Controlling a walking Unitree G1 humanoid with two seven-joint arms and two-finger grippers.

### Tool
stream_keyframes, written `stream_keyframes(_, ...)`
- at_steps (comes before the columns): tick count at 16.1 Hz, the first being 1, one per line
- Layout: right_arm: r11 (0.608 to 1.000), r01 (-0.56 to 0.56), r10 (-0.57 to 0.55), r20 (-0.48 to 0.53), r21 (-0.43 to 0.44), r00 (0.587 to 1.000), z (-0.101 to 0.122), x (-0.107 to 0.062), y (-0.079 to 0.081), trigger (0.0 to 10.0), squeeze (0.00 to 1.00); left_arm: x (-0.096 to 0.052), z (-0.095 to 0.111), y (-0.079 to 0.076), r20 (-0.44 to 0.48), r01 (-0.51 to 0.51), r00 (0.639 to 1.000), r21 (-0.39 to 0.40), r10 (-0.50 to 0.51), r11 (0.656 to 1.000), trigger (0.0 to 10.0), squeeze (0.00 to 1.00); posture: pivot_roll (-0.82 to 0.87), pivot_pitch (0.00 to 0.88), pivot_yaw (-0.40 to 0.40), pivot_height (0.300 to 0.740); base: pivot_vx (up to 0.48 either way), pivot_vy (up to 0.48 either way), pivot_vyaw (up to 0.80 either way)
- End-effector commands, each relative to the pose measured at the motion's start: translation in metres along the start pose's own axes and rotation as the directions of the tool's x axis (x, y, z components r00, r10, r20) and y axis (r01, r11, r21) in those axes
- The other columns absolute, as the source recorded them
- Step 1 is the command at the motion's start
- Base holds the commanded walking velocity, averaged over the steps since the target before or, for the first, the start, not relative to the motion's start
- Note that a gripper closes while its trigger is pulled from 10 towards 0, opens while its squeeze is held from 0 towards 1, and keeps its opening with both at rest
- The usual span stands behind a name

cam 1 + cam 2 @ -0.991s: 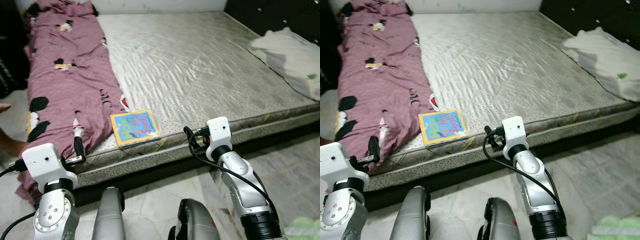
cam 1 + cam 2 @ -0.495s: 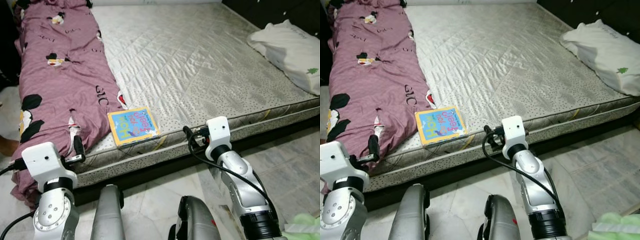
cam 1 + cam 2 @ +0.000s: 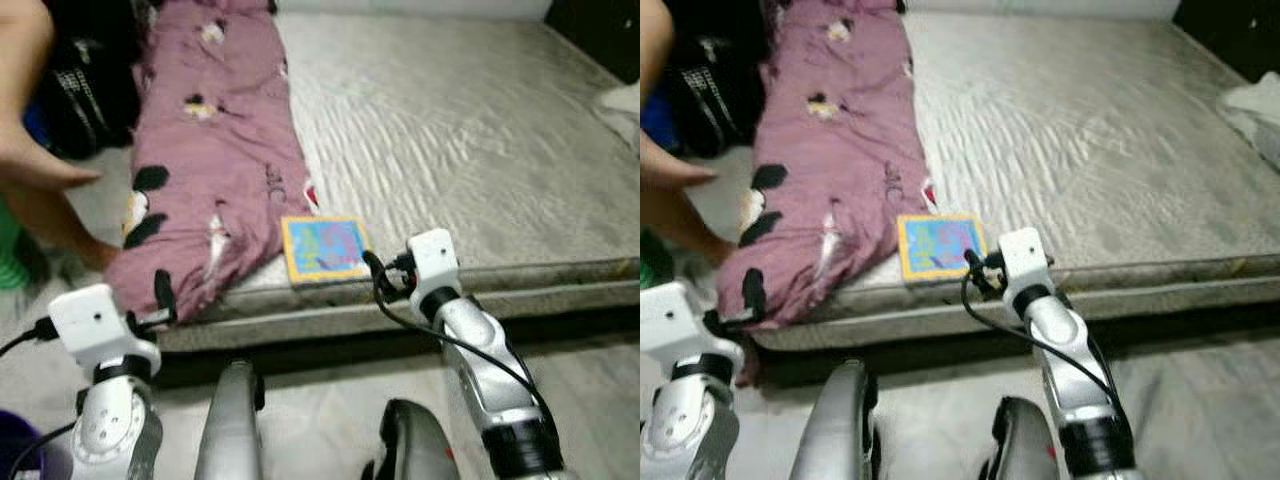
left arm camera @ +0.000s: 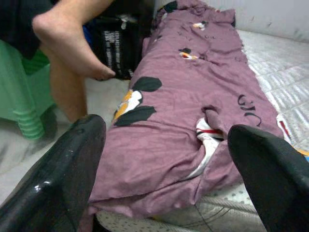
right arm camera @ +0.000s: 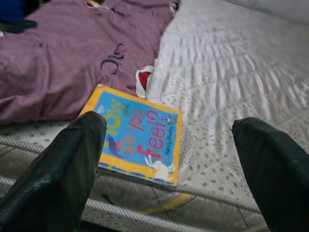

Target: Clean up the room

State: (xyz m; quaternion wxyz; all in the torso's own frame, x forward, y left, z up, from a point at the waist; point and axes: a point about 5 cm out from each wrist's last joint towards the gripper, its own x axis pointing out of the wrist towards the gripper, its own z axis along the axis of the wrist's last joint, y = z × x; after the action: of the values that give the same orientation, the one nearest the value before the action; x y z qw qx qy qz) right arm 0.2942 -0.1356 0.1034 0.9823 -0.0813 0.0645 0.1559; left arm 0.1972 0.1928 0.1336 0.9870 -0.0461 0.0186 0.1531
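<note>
A yellow-bordered blue picture book (image 5: 136, 137) lies flat near the front edge of the grey quilted mattress (image 3: 470, 170), just beside a crumpled mauve patterned blanket (image 3: 215, 170). The right gripper (image 5: 169, 159) hovers before the book, jaws apart and empty. The left gripper (image 4: 169, 164), jaws likewise apart, faces the blanket's end. A person's bare leg (image 4: 72, 53) stands beside the bed.
</note>
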Motion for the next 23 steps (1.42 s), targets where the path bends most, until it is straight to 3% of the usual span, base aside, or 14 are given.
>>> stream_keyframes(1, 1.000, 0.007, -0.007, -0.006, 0.006, 1.000, -0.0013, -0.0002, -0.0021, 10.0, 0.00, -0.0007, 0.0028, -0.0029, 0.014, 0.020, 1.000, -0.011, -0.020, 1.000, 10.0, 0.00, 0.07, 0.111, -0.077, 0.611, 0.390, 0.000, 0.00)
stream_keyframes(14, 1.000, 0.008, -0.008, -0.012, 0.010, 1.000, -0.0028, 0.0006, -0.0024, 10.0, 0.00, -0.0001, 0.0012, -0.0052, 0.004, 0.037, 0.999, -0.017, -0.037, 0.999, 10.0, 0.00, 0.07, 0.112, -0.076, 0.611, 0.393, 0.000, 0.00)
stream_keyframes(23, 1.000, 0.007, -0.007, -0.015, 0.015, 1.000, -0.0043, 0.0004, -0.0016, 10.0, 0.00, 0.0011, -0.0017, -0.0067, -0.016, 0.033, 0.999, -0.019, -0.034, 0.999, 10.0, 0.00, 0.07, 0.104, -0.075, 0.611, 0.120, 0.000, 0.00)
